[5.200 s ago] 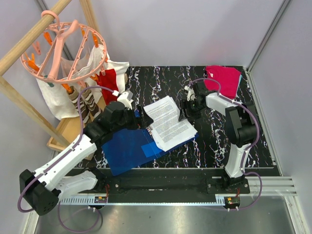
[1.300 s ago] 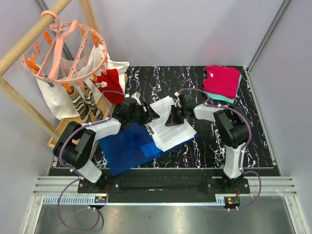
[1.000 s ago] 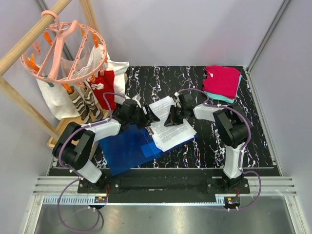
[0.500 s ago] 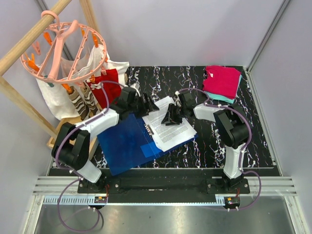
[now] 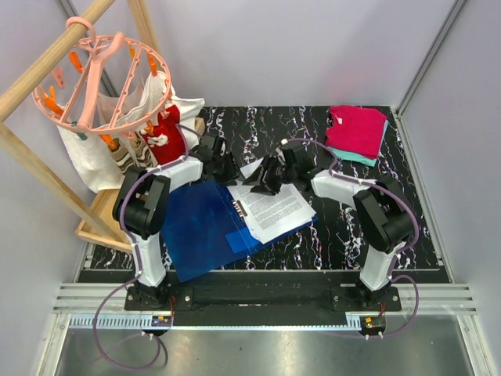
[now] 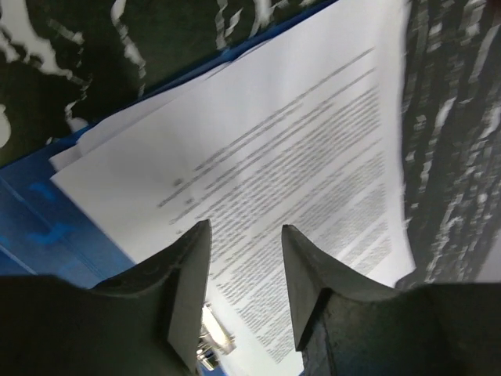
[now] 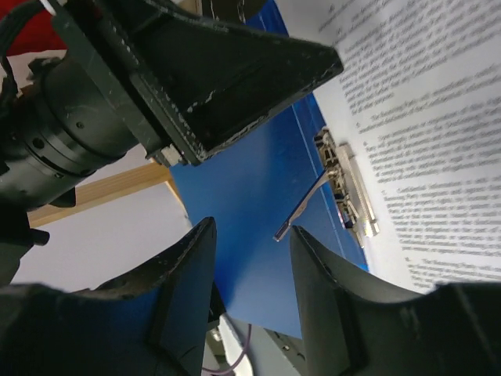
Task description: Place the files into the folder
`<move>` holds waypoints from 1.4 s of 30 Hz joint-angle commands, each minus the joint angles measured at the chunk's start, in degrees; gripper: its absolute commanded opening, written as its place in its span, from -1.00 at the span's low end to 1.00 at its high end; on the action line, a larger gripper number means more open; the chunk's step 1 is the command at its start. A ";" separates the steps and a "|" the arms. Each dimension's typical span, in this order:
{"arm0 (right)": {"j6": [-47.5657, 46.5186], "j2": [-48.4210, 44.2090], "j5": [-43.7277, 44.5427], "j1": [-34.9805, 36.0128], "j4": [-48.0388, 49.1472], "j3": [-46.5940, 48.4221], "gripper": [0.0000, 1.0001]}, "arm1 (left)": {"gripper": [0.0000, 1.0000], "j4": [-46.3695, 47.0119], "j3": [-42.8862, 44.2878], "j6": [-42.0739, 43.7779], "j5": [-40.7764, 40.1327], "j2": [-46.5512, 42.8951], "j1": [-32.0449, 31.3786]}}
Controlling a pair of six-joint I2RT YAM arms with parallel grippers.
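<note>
The blue folder (image 5: 200, 231) lies open on the black marbled table, with the white printed files (image 5: 272, 205) lying on its right half by the metal clip (image 7: 344, 196). My left gripper (image 5: 233, 171) is open just over the files' far left corner; the left wrist view shows its jaws (image 6: 244, 231) apart above the printed sheet (image 6: 297, 149). My right gripper (image 5: 260, 180) is open, close beside the left one over the files' far edge. In the right wrist view (image 7: 249, 231) its jaws are apart over the folder (image 7: 258, 180), with the clip's lever raised.
Folded pink and teal clothes (image 5: 358, 129) lie at the back right corner. A round pink peg hanger (image 5: 106, 78) with hanging laundry and a wooden rack (image 5: 109, 207) stand at the left, close to the left arm.
My left gripper has swung back and to the right to the files' far left corner. My right gripper has moved left toward it. The folder's left flap still lies open.
</note>
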 commanded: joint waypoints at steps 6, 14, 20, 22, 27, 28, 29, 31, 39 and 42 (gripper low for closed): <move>8.82 1.37 2.28 6.13 12.51 -5.45 0.17 | -0.23 -0.09 -0.18 4.05 0.92 1.27 0.31; 10.48 3.83 3.00 8.33 13.21 -5.46 0.04 | -0.49 0.18 -2.38 3.18 -1.64 3.91 0.31; 11.45 5.33 2.65 9.20 12.51 -4.39 -0.20 | -0.50 0.71 -3.61 3.35 -2.69 3.91 0.31; 11.98 5.15 2.73 9.21 13.03 -4.92 -0.25 | -0.50 0.71 -3.87 3.35 -2.78 3.91 0.14; 12.51 4.45 2.73 9.20 13.91 -6.15 -0.52 | -0.50 0.88 -3.61 3.35 -2.69 3.99 0.22; 12.51 4.45 2.73 9.21 14.09 -6.24 -0.57 | -0.50 0.79 -3.61 3.44 -2.69 3.91 0.14; 12.51 4.54 2.73 9.29 14.18 -6.41 -0.62 | -0.50 0.79 -3.52 3.53 -2.78 3.73 0.14; 12.51 4.71 2.64 9.20 14.44 -6.59 -0.79 | -0.50 0.18 -3.26 3.79 -2.96 3.73 0.14; 4.96 6.64 4.22 9.12 8.74 -7.82 -1.00 | -0.40 -0.35 -2.38 9.76 -3.05 1.63 -0.21; 1.97 7.70 6.07 9.21 6.09 -8.70 -1.00 | -0.36 -1.31 -0.98 11.96 -3.22 0.48 -0.92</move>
